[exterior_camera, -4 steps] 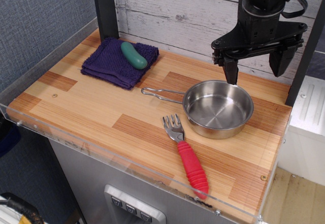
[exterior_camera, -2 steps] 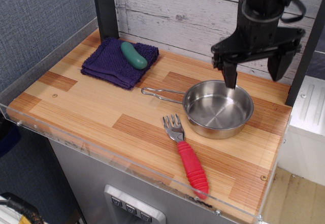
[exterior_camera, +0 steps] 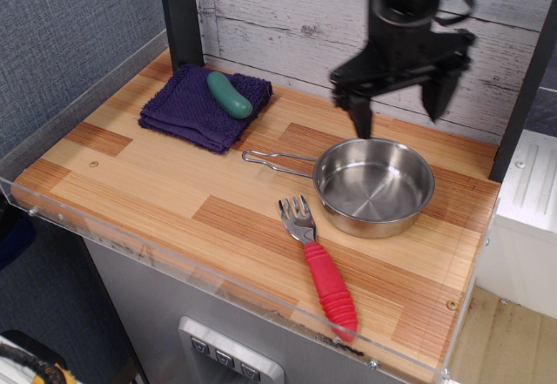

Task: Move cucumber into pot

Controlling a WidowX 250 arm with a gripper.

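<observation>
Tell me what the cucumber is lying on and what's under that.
The cucumber lies on a folded purple cloth, near its back right corner. The cloth rests on the wooden tabletop. The wood directly beneath the cloth is covered, so anything tucked under it cannot be seen.

The gripper (exterior_camera: pixel 399 108) has slid off toward 9 o'clock, so its spread-apart fingers now hang over the pot's (exterior_camera: pixel 374 185) 12 o'clock rim instead of out past its 2 o'clock side like before.
</observation>
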